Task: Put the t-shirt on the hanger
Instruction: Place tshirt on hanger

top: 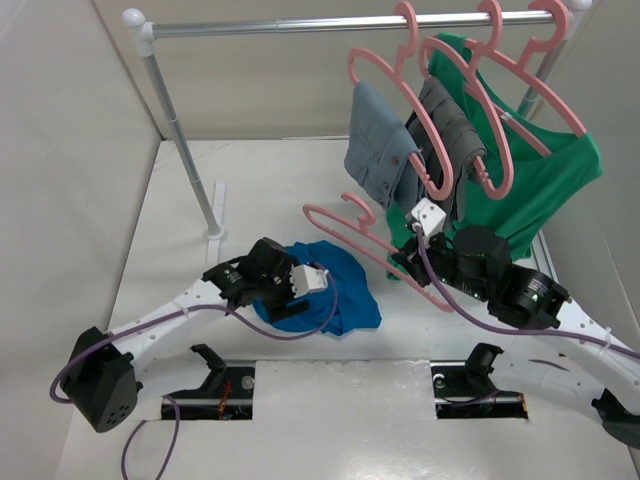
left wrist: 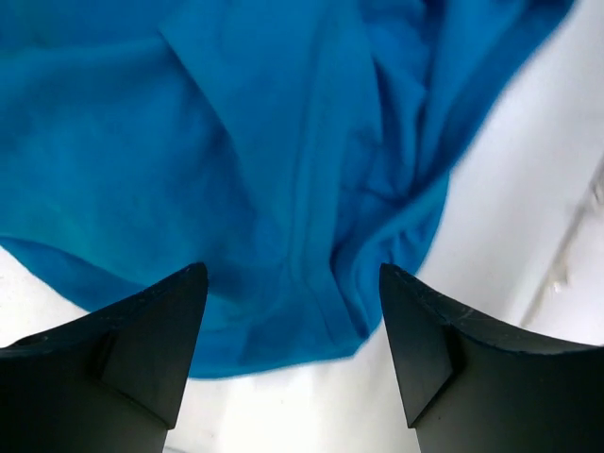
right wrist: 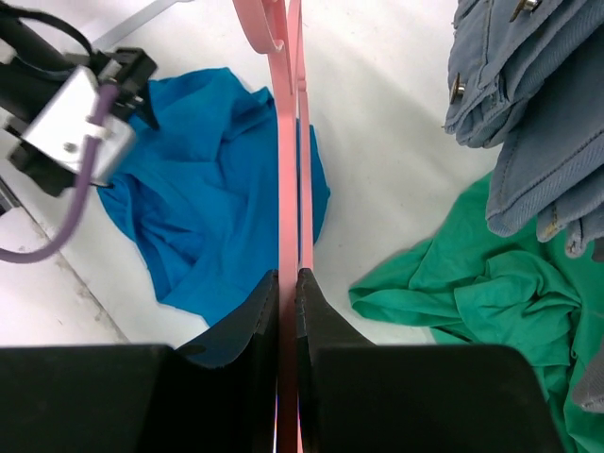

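Note:
The royal-blue t-shirt (top: pixel 335 290) lies crumpled on the white table, left of centre. It fills the left wrist view (left wrist: pixel 236 160) and shows in the right wrist view (right wrist: pixel 203 208). My left gripper (top: pixel 285 300) hovers open over the shirt's near edge (left wrist: pixel 293 283), holding nothing. The slim pink hanger (top: pixel 345 222) is held above the table by my right gripper (top: pixel 410 262), which is shut on its bar (right wrist: pixel 288 189), right of the shirt.
A metal rail (top: pixel 330 25) on a post (top: pixel 185 150) spans the back. On it hang pink hangers (top: pixel 440 90) with grey-blue folded garments (top: pixel 380 145) and a larger green shirt (top: pixel 540 170), close behind my right arm.

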`<state>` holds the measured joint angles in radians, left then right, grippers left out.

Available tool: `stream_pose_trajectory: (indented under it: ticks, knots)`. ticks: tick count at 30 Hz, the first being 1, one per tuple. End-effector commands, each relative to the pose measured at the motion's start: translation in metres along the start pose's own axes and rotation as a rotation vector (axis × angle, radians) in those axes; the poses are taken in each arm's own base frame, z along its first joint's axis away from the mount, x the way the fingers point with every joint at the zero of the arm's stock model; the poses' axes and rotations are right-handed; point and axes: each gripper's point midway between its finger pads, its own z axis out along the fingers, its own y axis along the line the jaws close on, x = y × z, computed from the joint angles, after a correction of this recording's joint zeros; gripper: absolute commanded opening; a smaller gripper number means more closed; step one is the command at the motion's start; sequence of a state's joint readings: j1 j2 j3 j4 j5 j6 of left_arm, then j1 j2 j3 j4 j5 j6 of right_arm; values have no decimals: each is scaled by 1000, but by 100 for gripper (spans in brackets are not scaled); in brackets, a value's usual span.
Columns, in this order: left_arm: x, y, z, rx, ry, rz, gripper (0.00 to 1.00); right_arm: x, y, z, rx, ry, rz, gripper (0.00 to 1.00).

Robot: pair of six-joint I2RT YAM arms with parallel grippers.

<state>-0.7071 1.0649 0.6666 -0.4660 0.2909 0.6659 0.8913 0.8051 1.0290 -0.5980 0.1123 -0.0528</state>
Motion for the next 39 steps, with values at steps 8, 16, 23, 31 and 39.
stream_pose_trajectory:
  ticks: [8,16,23,31,39]
  knots:
    - [4,27,27,-242,6,-192,62,-8,-4,-7,22,-56,23,0]
    - [19,40,22,-343,74,-172,7,-7,-4,-4,22,-47,22,0]
    - [-3,59,-7,-354,74,-172,0,-19,18,-33,-121,7,16,0]
    - [-50,96,-32,-232,49,-213,0,-17,39,-81,-255,98,93,0]
    - [-33,82,-10,-145,101,-186,15,-8,32,-89,-205,130,124,0]
